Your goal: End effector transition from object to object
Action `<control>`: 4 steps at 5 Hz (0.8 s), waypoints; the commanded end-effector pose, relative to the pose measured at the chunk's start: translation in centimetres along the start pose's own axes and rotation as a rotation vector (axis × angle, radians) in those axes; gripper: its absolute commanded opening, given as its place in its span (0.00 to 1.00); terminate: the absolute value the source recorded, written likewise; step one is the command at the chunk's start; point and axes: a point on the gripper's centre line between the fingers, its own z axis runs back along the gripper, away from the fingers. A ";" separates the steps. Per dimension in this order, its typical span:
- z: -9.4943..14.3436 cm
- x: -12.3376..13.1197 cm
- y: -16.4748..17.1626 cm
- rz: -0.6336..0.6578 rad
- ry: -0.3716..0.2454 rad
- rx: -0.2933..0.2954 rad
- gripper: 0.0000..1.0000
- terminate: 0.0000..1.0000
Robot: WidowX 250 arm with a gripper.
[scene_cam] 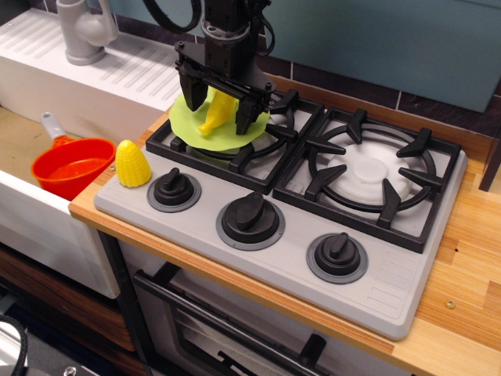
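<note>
hovering over the left burner, the end effector [220, 110] holds its jaws apart astride a yellow banana [218, 114] on the green plate [213, 129], so rising crookedly could snag the fruit and drag the plate.

A black gripper [220, 110] hangs over the left burner of a toy stove [313, 235], its two prongs spread on either side of a yellow banana [218, 114]. The banana lies on a light green plate [205, 125] resting on the burner grate. A yellow corn cob [132, 163] stands at the stove's left corner, beside an orange pot [72, 166] in the sink. Three black knobs [250, 217] line the front.
</note>
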 end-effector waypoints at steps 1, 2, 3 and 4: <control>0.0 0.0 0.0 0.000 0.000 0.000 1.00 0.00; 1.0 0.2 -0.8 0.045 -0.043 0.022 1.00 0.00; 2.2 0.6 -1.5 0.076 -0.034 0.027 1.00 0.00; 3.1 0.7 -1.6 0.082 -0.022 0.016 1.00 0.00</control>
